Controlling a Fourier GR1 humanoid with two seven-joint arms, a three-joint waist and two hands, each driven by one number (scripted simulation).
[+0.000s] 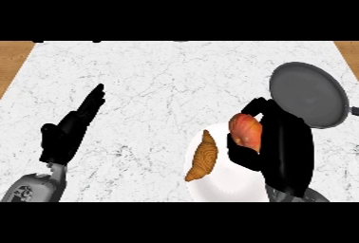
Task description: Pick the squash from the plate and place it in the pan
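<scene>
The robot's right hand (284, 152) is over on the right side of the marble counter (161, 85), its black fingers and thumb curled round the squash (247, 130), an orange-red lump that peeks out on the hand's left side. The squash sits over the upper right edge of the white plate (224, 185); from here I cannot tell whether it touches the plate or is clear of it. A golden croissant (203, 156) lies on the left part of the same plate, just beside the squash but not touching it. The grey pan (308, 92) rests on the counter just beyond the right hand, toward the far right, with nothing in it. The left hand (70, 130) shows at the left, well apart from all this, fingers straight and relaxed, holding nothing.
</scene>
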